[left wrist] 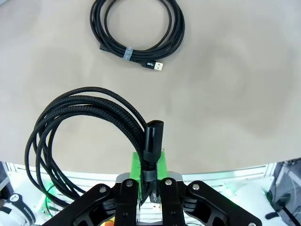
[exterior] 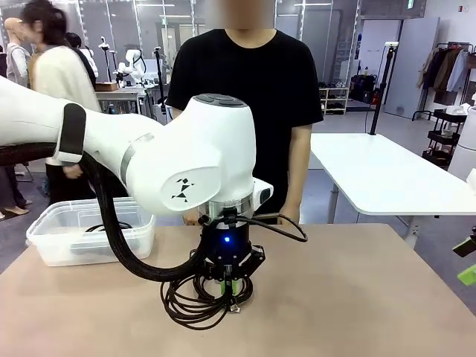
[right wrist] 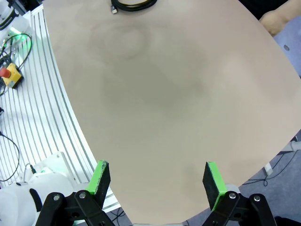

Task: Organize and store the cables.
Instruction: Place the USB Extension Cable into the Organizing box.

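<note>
My left gripper [exterior: 229,288] reaches down over the middle of the table, shut on a braided black cable [left wrist: 70,117] just below its connector end [left wrist: 153,139]. The coil [exterior: 195,305] hangs from the fingers low over the tabletop. In the left wrist view a second coiled cable [left wrist: 136,28], bound with a pale tie and ending in a USB plug, lies flat on the table farther off. My right gripper [right wrist: 156,181] stands open above bare tabletop, nothing between its green pads [right wrist: 214,181]. Another cable [exterior: 108,227] lies in the clear plastic bin [exterior: 44,242].
The bin stands at the table's far left corner. A person in a black shirt stands at the far edge behind my left arm, one hand [right wrist: 277,20] at the table's rim. A white table [exterior: 387,175] stands behind on the right.
</note>
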Controlling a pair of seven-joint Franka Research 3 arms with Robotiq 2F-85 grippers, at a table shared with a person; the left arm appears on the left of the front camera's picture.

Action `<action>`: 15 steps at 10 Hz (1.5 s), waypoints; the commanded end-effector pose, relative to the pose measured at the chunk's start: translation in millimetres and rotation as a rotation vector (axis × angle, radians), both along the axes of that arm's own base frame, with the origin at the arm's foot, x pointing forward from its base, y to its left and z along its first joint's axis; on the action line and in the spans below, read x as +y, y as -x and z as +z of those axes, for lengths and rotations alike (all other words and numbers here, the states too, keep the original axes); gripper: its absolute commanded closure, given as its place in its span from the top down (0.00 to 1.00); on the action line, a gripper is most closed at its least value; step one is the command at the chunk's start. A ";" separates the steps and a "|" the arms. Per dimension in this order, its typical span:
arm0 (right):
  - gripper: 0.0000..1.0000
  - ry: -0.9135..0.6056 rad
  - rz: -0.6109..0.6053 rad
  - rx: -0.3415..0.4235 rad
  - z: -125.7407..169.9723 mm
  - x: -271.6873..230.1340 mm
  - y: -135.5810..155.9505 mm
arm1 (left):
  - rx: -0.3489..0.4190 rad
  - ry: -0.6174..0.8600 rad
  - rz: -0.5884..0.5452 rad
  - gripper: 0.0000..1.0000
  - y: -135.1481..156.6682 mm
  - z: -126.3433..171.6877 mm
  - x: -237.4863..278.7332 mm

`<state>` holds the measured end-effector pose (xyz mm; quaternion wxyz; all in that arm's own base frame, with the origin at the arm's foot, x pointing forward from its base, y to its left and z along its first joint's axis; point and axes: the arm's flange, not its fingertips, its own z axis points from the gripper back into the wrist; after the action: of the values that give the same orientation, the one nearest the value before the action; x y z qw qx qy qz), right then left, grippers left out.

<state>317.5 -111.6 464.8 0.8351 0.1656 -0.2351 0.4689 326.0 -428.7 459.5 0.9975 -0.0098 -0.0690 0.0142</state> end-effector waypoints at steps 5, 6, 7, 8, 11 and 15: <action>1.00 -0.004 -0.015 0.006 1.2 1.2 -1.2 | 0.033 0.010 -0.053 0.15 -2.6 9.5 18.5; 1.00 -0.004 -0.015 0.006 1.2 1.2 -1.2 | 0.010 0.033 0.022 0.15 -30.8 26.3 60.3; 1.00 -0.004 -0.015 0.006 1.2 1.2 -1.2 | -0.010 0.033 0.036 0.15 -48.9 41.3 96.5; 1.00 -0.004 -0.015 0.006 1.2 1.2 -1.2 | -0.018 0.018 0.005 0.15 -63.7 56.1 131.1; 1.00 -0.004 -0.015 0.006 1.2 1.2 -1.2 | -0.034 0.001 -0.036 0.15 -137.8 61.3 230.4; 1.00 -0.004 -0.015 0.006 1.2 1.2 -1.2 | -0.150 0.023 -0.024 0.15 -265.1 38.6 330.2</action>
<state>317.3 -112.0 464.9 0.8358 0.1650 -0.2351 0.4679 560.0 -90.9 494.2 0.9919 -0.0085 -0.1253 0.0189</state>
